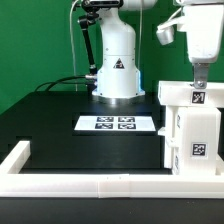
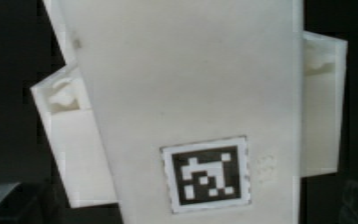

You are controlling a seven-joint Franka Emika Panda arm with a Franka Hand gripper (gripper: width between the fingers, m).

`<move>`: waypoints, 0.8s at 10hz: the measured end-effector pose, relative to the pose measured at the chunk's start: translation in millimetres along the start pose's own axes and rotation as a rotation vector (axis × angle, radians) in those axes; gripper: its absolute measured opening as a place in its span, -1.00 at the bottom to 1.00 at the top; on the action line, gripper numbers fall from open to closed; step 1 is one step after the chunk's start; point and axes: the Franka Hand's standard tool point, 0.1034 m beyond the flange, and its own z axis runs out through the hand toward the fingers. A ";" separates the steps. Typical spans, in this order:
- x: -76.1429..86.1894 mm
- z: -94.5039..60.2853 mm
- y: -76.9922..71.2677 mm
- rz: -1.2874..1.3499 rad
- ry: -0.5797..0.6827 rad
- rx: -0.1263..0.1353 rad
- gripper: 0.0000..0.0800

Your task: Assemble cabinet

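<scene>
Desk (image 1: 60,130): black top, mostly bare; the marker board (image 1: 116,123) lies flat near the robot base (image 1: 117,70).
Border frame (image 1: 60,182): long low white rail along the near edge, turning up the exterior view's left.
Cabinet (image 1: 192,130): tall white body standing at the exterior view's right, against the frame, tags facing the camera; in the wrist view it fills the picture as a pale panel (image 2: 176,100) with one tag low on it.
Gripper (image 1: 200,78): directly above the cabinet's top; the fingers reach down to it and stand spread.
Step in hand: probably seating or gripping the body at its top.
Next move: likely a straight, careful vertical motion so the body does not tip.
Hidden: the cabinet's right side is cut off; no loose panels show.
</scene>
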 end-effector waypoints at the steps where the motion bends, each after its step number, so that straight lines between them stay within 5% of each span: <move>1: -0.7 2.1 0.1 -0.043 0.002 -0.009 0.99; 7: -9.1 16.7 -2.1 -0.003 0.000 -0.008 0.99; 8: -9.9 16.7 -1.9 0.000 0.000 -0.008 0.66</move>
